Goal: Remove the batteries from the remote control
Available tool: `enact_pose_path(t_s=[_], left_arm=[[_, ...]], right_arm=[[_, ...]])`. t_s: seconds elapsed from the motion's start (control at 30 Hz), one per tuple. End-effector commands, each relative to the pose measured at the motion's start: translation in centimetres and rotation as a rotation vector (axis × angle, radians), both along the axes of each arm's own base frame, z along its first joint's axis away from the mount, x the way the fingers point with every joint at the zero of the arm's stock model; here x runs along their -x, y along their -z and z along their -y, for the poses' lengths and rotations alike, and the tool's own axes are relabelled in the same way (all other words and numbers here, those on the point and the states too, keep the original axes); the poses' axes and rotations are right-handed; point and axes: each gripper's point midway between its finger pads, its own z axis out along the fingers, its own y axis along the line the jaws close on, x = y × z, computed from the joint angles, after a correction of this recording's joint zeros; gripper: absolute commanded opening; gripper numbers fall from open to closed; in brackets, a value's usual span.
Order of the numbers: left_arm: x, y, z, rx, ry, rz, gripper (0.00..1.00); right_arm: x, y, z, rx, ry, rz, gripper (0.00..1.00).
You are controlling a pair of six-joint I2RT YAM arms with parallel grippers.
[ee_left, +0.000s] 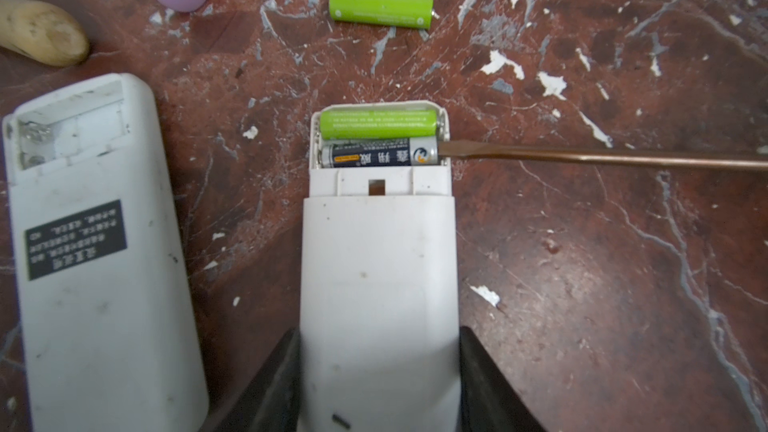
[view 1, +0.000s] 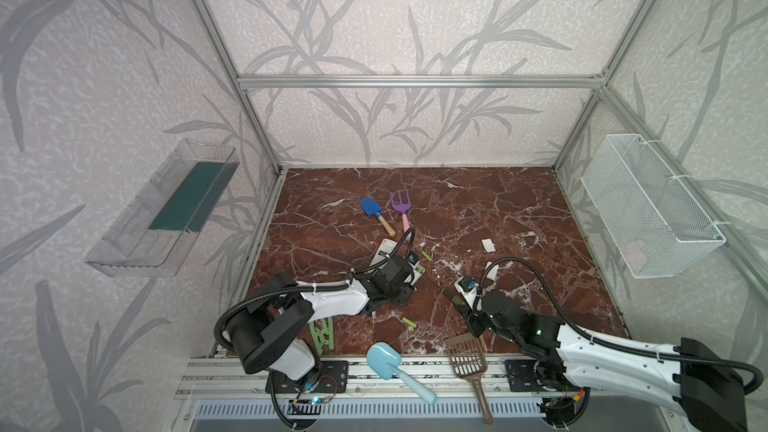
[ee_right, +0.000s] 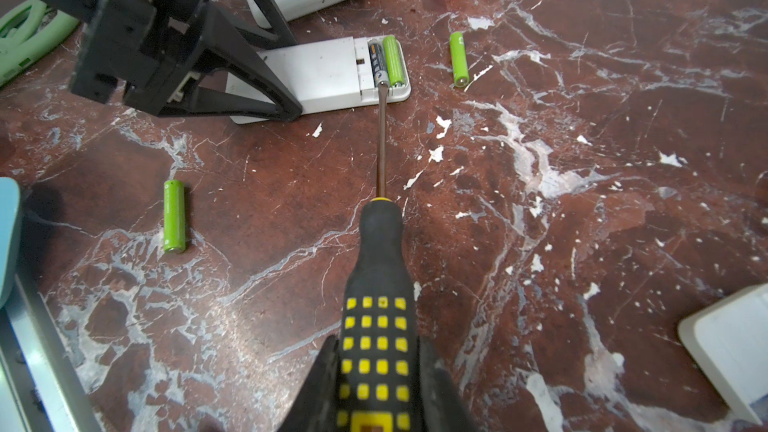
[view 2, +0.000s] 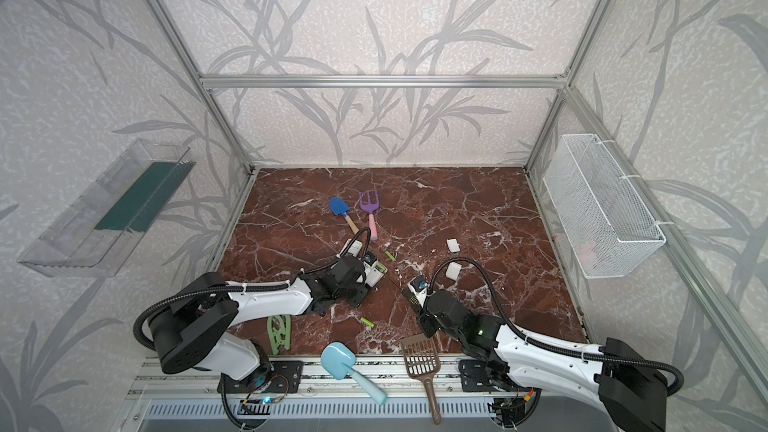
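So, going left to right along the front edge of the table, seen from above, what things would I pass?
In a top view: green plastic piece → light blue scoop → brown slotted scoop.

Red-brown marble tabletop (view 1: 519, 209), leaf-patterned walls (view 1: 415, 14). Mid-table: blue toy shovel (view 1: 370, 207), wooden handle, just beside purple toy fork (view 1: 401, 201), pink handle. Front edge: light-blue scoop (view 1: 384, 361) and brown slotted scoop (view 1: 465, 357), handles overhanging metal rail (view 1: 203, 374). Pale green plastic piece (view 1: 322, 336) at front left, partly hidden. Clear bin (view 1: 137, 234) on left wall, dark green sheet (view 1: 187, 197) inside. White wire basket (view 1: 648, 205) on right wall.
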Motion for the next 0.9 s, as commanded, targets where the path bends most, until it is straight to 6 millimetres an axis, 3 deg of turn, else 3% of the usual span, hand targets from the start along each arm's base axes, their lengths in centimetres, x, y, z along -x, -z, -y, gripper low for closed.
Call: enact_pose_path(t_s=[0.0, 0.57, 0.87], left_arm=[[4.8, 4.1, -1.1, -0.052, 0.093, -0.210, 0.35], [4.9, 4.2, -1.1, -0.050, 0.095, -0.217, 0.33], [5.0, 4.3, -1.0, -0.052, 0.095, -0.219, 0.32]], right_arm=[[-0.5, -1.4, -1.3, -0.067, -0.015, 0.045, 0.00], [-1.0, -3.5, -1.5, -0.138, -0.009, 0.116, 0.00], [-1.0, -3.4, -1.3, -0.138, 0.001, 0.118, 0.00]])
